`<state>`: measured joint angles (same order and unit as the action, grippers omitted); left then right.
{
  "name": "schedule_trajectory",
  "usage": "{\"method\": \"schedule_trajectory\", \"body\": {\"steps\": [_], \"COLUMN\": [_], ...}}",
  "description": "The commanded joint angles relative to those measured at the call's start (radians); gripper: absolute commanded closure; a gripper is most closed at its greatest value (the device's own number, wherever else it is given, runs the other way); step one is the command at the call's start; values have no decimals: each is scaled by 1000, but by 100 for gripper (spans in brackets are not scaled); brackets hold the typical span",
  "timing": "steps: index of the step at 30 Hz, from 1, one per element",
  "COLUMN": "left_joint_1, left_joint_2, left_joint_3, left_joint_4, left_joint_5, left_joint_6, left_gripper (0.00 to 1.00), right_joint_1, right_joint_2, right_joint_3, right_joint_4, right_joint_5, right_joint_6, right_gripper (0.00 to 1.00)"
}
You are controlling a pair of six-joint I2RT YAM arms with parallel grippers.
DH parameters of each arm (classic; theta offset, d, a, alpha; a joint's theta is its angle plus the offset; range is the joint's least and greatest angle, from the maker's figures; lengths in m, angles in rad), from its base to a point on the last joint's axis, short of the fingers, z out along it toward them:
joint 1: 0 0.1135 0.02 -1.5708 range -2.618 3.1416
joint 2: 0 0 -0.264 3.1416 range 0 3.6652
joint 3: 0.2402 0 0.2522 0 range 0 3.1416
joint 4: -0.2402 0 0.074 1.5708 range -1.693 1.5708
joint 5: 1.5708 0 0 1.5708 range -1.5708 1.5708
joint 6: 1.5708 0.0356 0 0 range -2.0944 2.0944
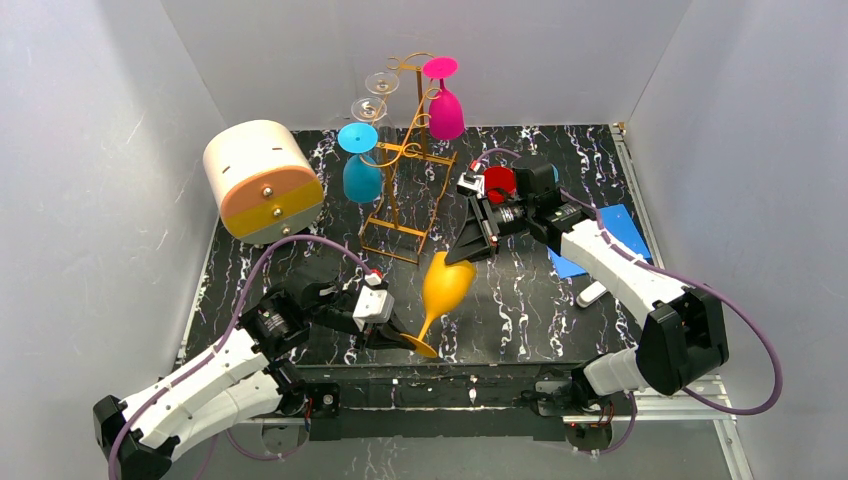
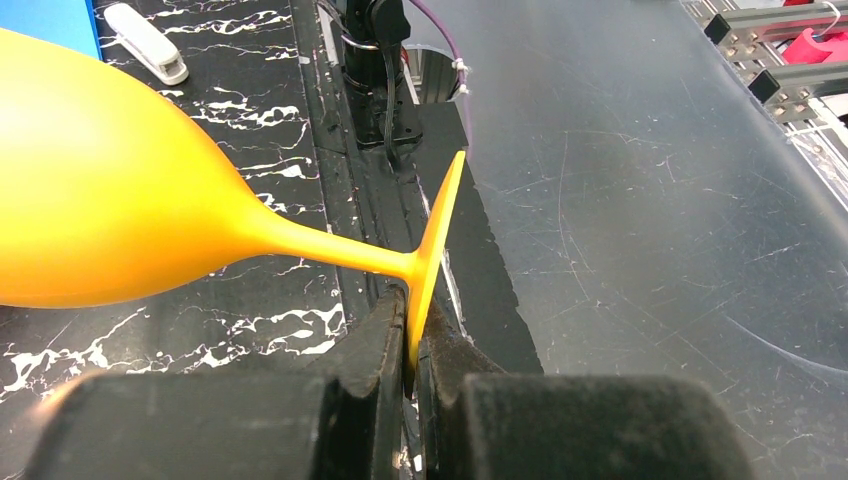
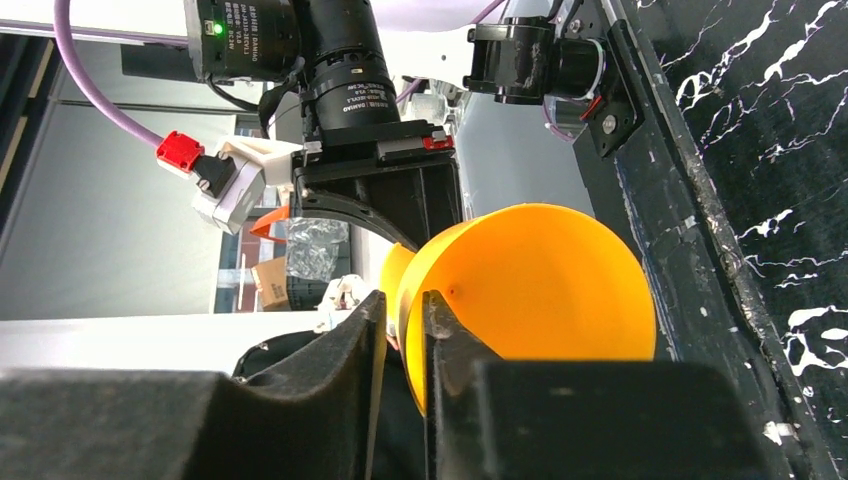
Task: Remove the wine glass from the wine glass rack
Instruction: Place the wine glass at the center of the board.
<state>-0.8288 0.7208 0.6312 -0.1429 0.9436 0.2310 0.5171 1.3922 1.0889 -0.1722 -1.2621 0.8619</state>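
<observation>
Top external view: the opaque yellow-orange wine glass (image 1: 447,285) is off the tall golden wire rack (image 1: 392,215). It is held tilted above the black, white-veined tabletop (image 1: 520,300), just in front of the rack's base, with its foot toward the near edge. The left gripper (image 2: 410,335) is clenched on the edge of the glass's flat foot. The right gripper (image 3: 403,320), still part open, straddles the bowl's lip, one finger inside and one outside. A blue glass (image 1: 362,175), a magenta glass (image 1: 446,112) and clear glasses (image 1: 368,108) hang upside down from the rack.
</observation>
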Motion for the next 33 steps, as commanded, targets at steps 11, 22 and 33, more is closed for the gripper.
{"method": "schedule_trajectory", "body": {"steps": [11,22,33], "left_joint_1": [2,1,2], "left_joint_2": [-22,-20,4], "left_joint_3": [33,22,43], "left_joint_4": [-5,32,31], "left_joint_5": [-84,-29,-48], "left_joint_6": [-4,-17,18], "left_gripper": [100,100,100], "right_joint_1": [6,6,7], "right_joint_2": [-34,-44,-14], "right_joint_3": [19,31,113], "right_joint_4": [29,12,-223], "right_joint_5": [-82,-82,-153], "right_joint_6": [4,5,-199], "right_gripper": [65,59,79]}}
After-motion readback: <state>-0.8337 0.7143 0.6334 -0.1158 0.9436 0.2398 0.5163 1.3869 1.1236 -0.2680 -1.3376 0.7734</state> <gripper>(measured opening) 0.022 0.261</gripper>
